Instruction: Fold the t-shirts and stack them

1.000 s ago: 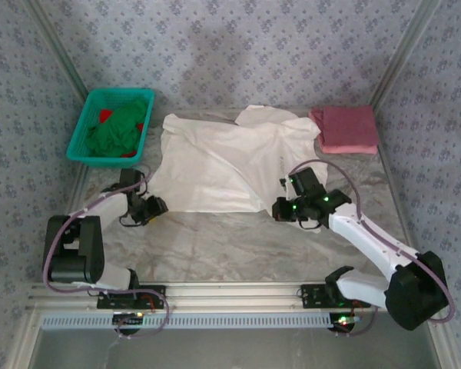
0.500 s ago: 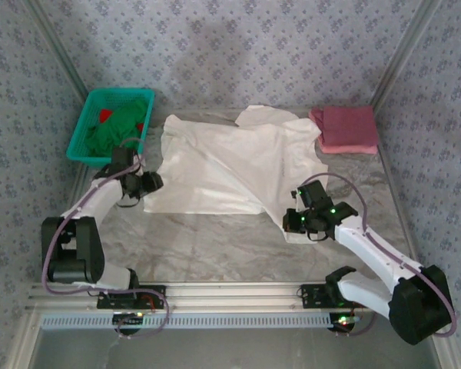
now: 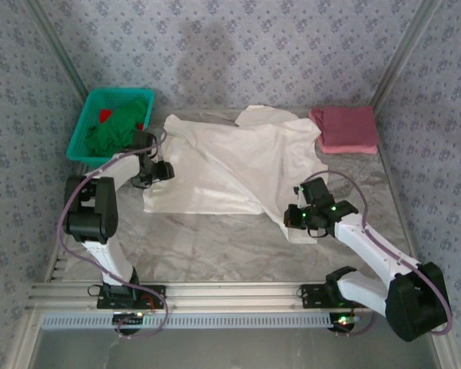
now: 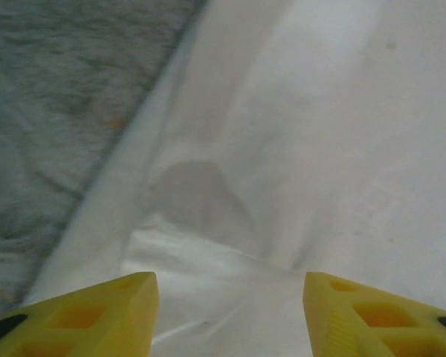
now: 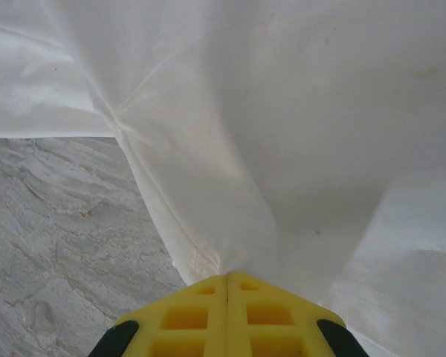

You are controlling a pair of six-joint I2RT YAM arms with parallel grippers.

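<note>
Cream-white t-shirt spread flat, creased diagonally; right fingers clenched on its edge; left fingers parted over it.

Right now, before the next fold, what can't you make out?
- Left wrist: whether the open left gripper touches the cream-white t-shirt; its height is unreadable from this angle.
- Top external: the red item under green cloth in the teal basket, too small.
- Right wrist: how much cloth the shut right gripper pinches, hidden inside its grip.
- Top external: the pink t-shirt's folds, too small.
</note>
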